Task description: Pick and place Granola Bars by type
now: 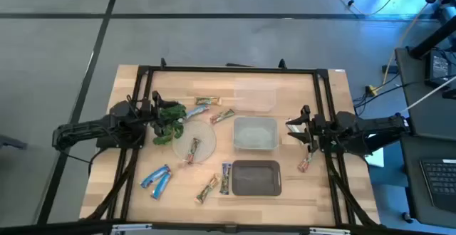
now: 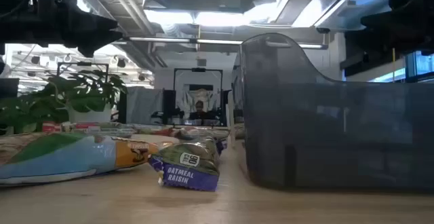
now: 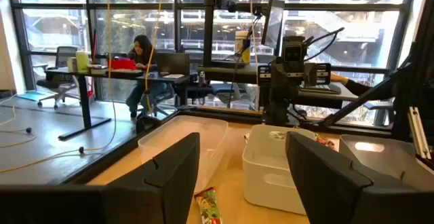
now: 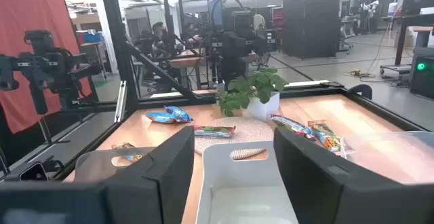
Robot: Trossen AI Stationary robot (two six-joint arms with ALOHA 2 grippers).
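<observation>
Several granola bars lie flat on the wooden table. Two blue ones [image 1: 157, 179] rest near the near-left corner, a green-tan one [image 1: 206, 189] and a dark-silver one [image 1: 226, 177] in front, and a red-pink one [image 1: 193, 149] lies on the round woven mat. Three more [image 1: 211, 109] sit toward the far edge, and one [image 1: 305, 165] lies near the right arm. My left gripper [image 1: 151, 112] hovers open at the table's left by the plant, pointing right [image 3: 244, 183]. My right gripper [image 1: 294, 130] hovers open at the right, pointing left toward the pale bin [image 4: 237, 176].
Three bins stand right of centre: a clear one [image 1: 255, 96] farthest, a pale one [image 1: 255, 134] in the middle, a dark one [image 1: 255, 178] nearest. A leafy plant sprig [image 1: 169, 119] stands beside the round woven mat. A black frame [image 1: 228, 70] borders the table. People sit in the room beyond.
</observation>
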